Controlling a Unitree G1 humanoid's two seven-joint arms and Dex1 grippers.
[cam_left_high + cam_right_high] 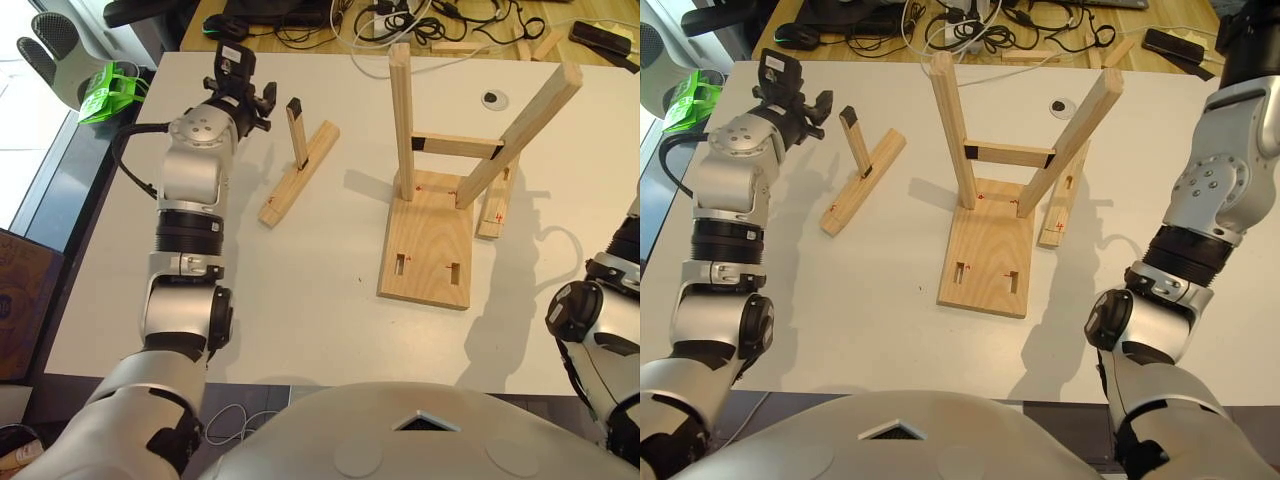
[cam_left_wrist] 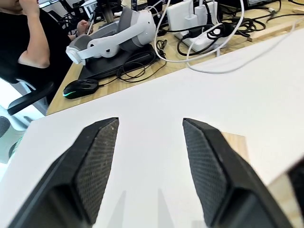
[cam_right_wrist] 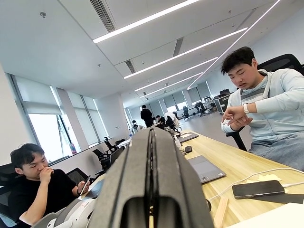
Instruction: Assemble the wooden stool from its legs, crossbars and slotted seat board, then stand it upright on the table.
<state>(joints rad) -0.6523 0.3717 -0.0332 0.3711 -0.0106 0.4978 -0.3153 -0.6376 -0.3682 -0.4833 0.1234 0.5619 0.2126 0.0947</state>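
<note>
Left eye view: I judge the stool half built. An upright leg and a tilted leg, joined by a crossbar, stand in the seat board, which lies flat on the table. Two slots are empty, and a leg-and-crossbar piece and a spare leg lie loose. Left wrist view adds the left gripper partly open and empty; right wrist view adds the right gripper pressed closed, raised.

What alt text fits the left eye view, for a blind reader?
On a white table, the slotted seat board lies flat with an upright leg and a leaning leg rising from its far end, joined by a crossbar. To the left lies another leg, near the left gripper.
</note>
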